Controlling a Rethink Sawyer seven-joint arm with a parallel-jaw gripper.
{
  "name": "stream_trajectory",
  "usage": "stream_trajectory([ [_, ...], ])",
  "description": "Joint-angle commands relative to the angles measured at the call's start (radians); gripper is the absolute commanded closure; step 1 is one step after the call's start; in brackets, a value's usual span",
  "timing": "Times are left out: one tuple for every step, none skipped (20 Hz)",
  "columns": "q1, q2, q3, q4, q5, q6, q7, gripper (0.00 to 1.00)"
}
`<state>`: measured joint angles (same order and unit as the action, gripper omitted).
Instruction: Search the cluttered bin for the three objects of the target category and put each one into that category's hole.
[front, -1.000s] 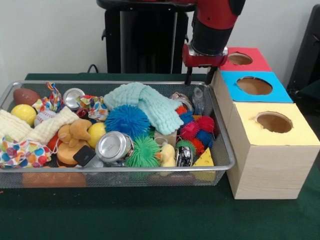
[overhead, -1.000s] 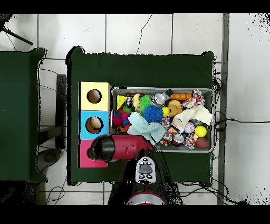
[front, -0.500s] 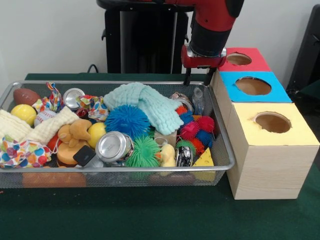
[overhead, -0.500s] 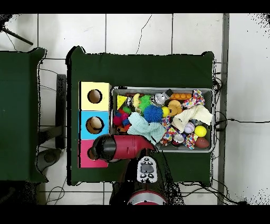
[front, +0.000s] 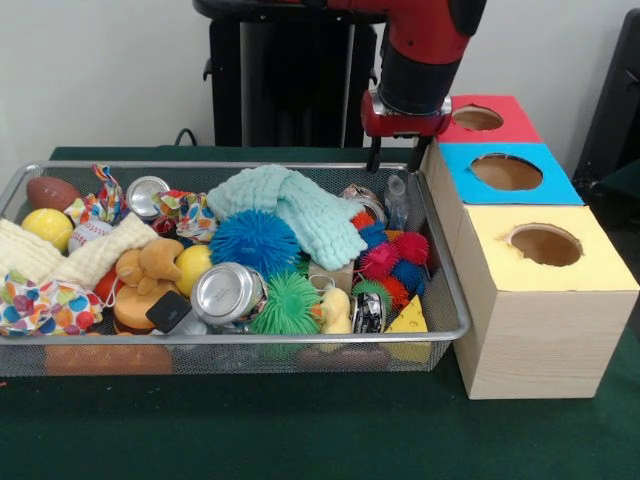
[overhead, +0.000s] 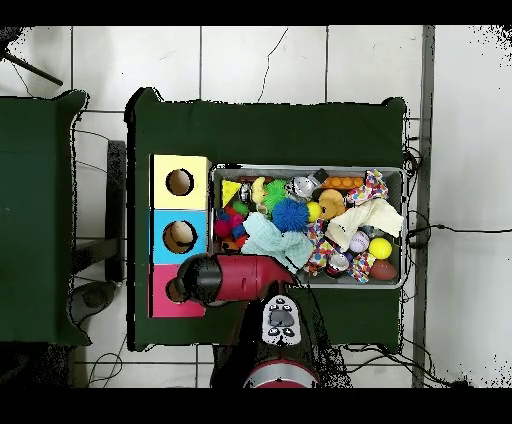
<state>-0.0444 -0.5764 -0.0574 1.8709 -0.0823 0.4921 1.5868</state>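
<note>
Tool (front: 397, 152) hangs from the red arm (front: 420, 50) above the bin's far corner, next to the red-topped box (front: 480, 118). Its two dark fingers (front: 377, 153) point down, spread apart, with nothing between them.

Bin (front: 448, 310) sits on the green bench (front: 300, 430), packed with spiky balls (front: 257, 243), a light-green cloth (front: 290, 205), crushed cans (front: 228, 294) and soft toys. One clear plastic bottle (front: 397, 201) stands upright at the bin's far end, just below the tool and close to the mesh wall. Other bottles cannot be told apart in the clutter.

Three boxes stand beside the bin: red-topped, blue-topped (front: 508, 172) and yellow-topped (front: 545, 246), each with a round hole. The overhead view shows something lying inside the blue-topped box's hole (overhead: 179, 236); what it is cannot be told.

Step in hand, as judged: approach for a pick of the visible bottle. Next move calls for a straight descent with the fingers either side of the bottle, clear of the bin wall and the neighbouring spiky balls. The thin wall may buckle, so close gently.
</note>
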Motion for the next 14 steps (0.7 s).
stream_trajectory([
  [-0.033, 0.15, 0.106, -0.05, 0.038, -0.211, 0.185, 0.0],
  [-0.029, 0.141, 0.104, -0.06, 0.038, -0.183, 0.176, 0.0],
  [-0.023, 0.136, 0.098, -0.074, 0.037, -0.154, 0.17, 0.0],
  [-0.016, 0.131, 0.093, -0.087, 0.037, -0.125, 0.165, 0.0],
  [-0.013, 0.127, 0.092, -0.091, 0.035, -0.11, 0.159, 0.0],
  [-0.012, 0.129, 0.093, -0.101, 0.034, -0.096, 0.152, 0.0],
  [-0.012, 0.134, 0.096, -0.116, 0.031, -0.09, 0.141, 0.0],
  [-0.014, 0.14, 0.1, -0.128, 0.026, -0.088, 0.129, 0.0],
  [-0.016, 0.149, 0.104, -0.145, 0.022, -0.078, 0.117, 0.0],
  [-0.02, 0.156, 0.11, -0.155, 0.02, -0.069, 0.106, 0.0],
  [-0.024, 0.162, 0.114, -0.164, 0.02, -0.057, 0.099, 0.0],
  [-0.027, 0.166, 0.118, -0.168, 0.019, -0.056, 0.094, 0.0],
  [-0.029, 0.168, 0.12, -0.17, 0.017, -0.059, 0.092, 0.0],
  [-0.031, 0.171, 0.123, -0.172, 0.015, -0.062, 0.089, 0.0],
])
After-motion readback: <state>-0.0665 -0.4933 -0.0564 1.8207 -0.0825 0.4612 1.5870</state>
